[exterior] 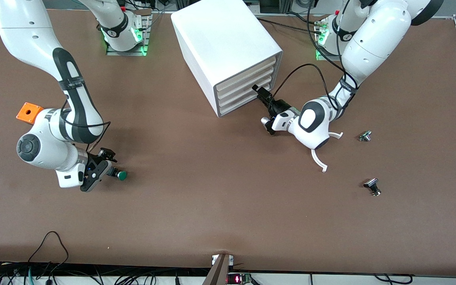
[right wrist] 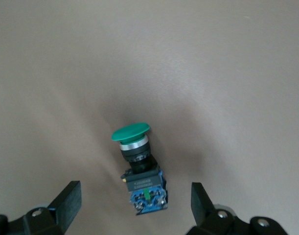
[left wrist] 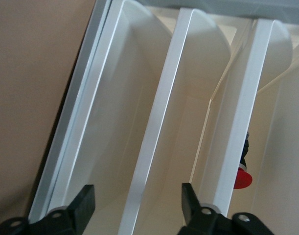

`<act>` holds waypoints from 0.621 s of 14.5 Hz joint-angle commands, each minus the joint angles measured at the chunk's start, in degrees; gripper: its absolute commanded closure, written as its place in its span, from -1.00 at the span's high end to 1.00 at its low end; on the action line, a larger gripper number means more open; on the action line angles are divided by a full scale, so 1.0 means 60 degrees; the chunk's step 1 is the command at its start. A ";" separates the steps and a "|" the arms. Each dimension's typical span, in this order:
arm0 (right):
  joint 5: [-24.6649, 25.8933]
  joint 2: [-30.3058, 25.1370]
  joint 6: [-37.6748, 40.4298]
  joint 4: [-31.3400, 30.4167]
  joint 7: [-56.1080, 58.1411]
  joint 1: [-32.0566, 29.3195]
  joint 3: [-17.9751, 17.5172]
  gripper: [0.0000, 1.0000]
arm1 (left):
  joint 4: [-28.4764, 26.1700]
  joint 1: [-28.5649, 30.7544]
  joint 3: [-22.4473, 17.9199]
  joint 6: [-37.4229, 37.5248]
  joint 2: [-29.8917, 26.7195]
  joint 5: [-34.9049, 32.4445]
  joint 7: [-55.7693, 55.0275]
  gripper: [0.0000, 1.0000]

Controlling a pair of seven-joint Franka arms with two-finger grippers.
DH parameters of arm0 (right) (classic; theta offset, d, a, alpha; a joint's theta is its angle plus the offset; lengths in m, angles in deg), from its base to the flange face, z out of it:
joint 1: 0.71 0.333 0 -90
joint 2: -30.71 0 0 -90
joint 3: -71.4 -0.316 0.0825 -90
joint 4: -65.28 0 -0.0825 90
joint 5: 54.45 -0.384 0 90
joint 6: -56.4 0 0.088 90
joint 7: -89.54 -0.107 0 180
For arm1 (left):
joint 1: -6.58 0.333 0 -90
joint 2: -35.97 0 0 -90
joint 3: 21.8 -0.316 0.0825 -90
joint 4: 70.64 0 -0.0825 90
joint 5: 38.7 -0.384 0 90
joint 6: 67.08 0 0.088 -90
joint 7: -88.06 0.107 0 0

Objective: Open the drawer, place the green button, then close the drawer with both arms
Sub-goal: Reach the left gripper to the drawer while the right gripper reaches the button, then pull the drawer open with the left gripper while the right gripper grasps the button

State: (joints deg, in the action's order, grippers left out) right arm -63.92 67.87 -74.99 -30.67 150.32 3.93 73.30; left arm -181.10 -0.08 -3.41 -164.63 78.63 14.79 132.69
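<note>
Both grippers spread, holding nothing.
Left gripper (exterior: 263, 95) faces the cabinet's (exterior: 228, 47) drawer (left wrist: 85, 161) fronts; right gripper (right wrist: 134, 200) straddles the green button (right wrist: 138, 172), well apart from the cabinet.

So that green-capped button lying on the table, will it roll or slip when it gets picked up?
The button lies on its side; its round green cap could let it pivot or roll if nudged. The blocky blue-and-black body probably gives the open right end effector flat faces to pinch. It looks small, likely light.
</note>
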 commanded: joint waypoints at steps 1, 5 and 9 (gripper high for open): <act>-0.0164 0.0135 -0.0104 0.0082 0.1118 -0.0011 -0.0068 0.99 | -0.0311 0.0040 0.0099 -0.0104 -0.0122 0.0285 0.0295 0.11; -0.0090 0.0486 -0.0586 0.0024 0.1837 -0.0011 -0.0068 0.99 | -0.0472 0.0040 0.0333 -0.0440 -0.0093 0.0314 0.0295 -0.49; -0.0076 0.0531 -0.0631 -0.0108 0.2071 -0.0040 -0.0054 0.99 | -0.0706 0.0055 0.0362 -0.0456 -0.0078 0.0373 0.0295 -1.00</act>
State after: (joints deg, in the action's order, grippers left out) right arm -63.93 71.27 -77.97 -30.79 160.53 3.95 73.12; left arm -182.97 0.07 -1.76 -166.76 78.62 15.28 134.56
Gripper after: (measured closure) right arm 0.004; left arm 0.828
